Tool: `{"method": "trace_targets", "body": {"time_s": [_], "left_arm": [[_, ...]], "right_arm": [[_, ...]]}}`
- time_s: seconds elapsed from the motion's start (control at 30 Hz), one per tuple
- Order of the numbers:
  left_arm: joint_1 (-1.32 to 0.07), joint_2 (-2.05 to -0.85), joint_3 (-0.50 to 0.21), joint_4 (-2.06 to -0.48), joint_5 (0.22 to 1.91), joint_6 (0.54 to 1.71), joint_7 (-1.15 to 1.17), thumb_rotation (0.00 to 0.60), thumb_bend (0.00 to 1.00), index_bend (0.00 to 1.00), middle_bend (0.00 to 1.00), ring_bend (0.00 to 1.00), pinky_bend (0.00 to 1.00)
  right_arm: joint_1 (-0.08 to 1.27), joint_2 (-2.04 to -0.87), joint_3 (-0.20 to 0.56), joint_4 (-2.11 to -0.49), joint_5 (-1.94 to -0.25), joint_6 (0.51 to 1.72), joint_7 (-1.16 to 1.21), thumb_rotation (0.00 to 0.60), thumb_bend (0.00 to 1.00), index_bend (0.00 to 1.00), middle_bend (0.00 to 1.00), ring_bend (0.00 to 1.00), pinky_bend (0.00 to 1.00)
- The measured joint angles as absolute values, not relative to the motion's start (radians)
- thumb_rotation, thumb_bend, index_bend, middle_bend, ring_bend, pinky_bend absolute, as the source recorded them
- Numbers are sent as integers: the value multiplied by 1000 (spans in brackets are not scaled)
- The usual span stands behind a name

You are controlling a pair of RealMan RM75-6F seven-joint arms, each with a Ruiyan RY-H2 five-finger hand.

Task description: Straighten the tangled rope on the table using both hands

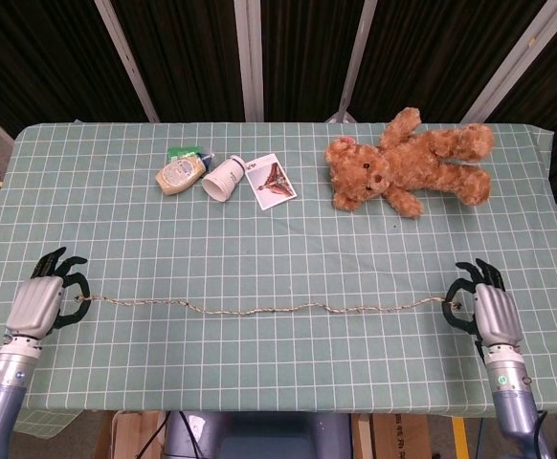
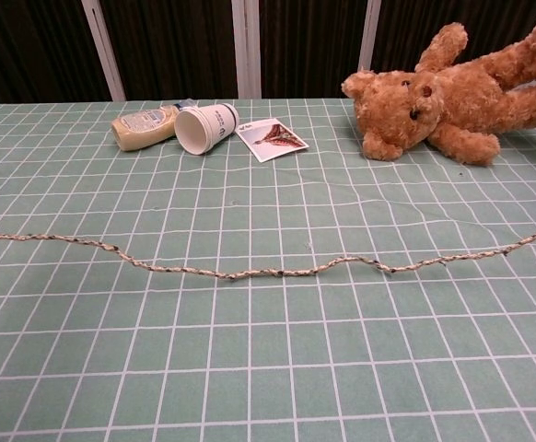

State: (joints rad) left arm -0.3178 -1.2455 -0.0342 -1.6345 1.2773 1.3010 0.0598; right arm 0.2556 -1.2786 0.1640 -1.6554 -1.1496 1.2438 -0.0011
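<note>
A thin pale rope point(image 1: 259, 309) lies stretched across the near part of the green checked table point(image 1: 278, 373), almost straight with small waves and no loops. In the chest view the rope point(image 2: 250, 273) runs from edge to edge. My left hand point(image 1: 41, 300) pinches the rope's left end near the table's left edge. My right hand point(image 1: 487, 311) pinches the right end at the far right. Neither hand shows in the chest view.
At the back stand a lying sauce bottle point(image 1: 181, 173), a tipped white paper cup point(image 1: 223, 179), a picture card point(image 1: 271, 181) and a brown teddy bear point(image 1: 408, 168). Dark curtains hang behind the table.
</note>
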Motion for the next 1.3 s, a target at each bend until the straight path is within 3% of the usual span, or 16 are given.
{"method": "trace_targets", "body": {"time_s": [1.0, 1.2, 1.3], "left_arm": [[-318, -1323, -40, -1543, 1235, 1208, 121, 600, 522, 618, 200, 0, 0], [-318, -1336, -37, -1534, 1236, 1203, 147, 600, 511, 591, 192, 0, 0], [-317, -1337, -35, -1530, 1235, 1200, 157, 600, 480, 528, 169, 0, 0]], "right_arm": [[273, -1317, 163, -1588, -1059, 1165, -63, 600, 479, 663, 215, 0, 0], [278, -1323, 159, -1583, -1044, 1153, -88, 600, 479, 588, 212, 0, 0], [280, -1324, 157, -1583, -1034, 1147, -101, 600, 480, 498, 175, 0, 0]]}}
